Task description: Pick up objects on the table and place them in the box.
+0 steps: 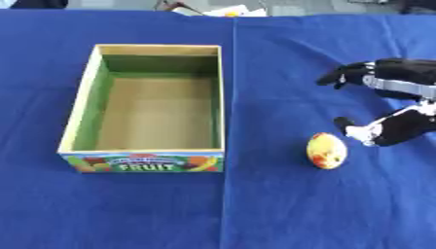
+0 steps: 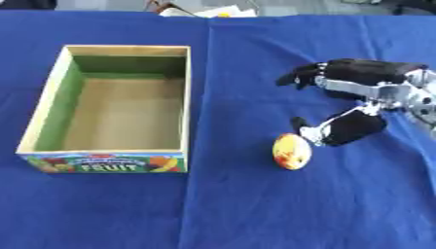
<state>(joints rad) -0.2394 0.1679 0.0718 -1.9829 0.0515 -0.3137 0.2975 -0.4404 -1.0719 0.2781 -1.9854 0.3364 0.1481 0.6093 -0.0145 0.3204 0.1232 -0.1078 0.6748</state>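
A yellow and red egg-shaped fruit (image 2: 291, 151) lies on the blue cloth, right of the box. The wooden box (image 1: 81, 107) has green inner walls, a FRUIT label on its front, and nothing inside. My right hand (image 2: 357, 78) comes in from the right and hovers just up and right of the fruit, open. Its fingers (image 2: 298, 75) reach left, and its thumb (image 2: 328, 129) points down towards the fruit with its tip close beside it. There is no contact that I can see. My left hand is not visible.
Blue cloth (image 1: 255, 214) covers the whole table. Some papers and small items (image 1: 217, 9) lie past the far edge.
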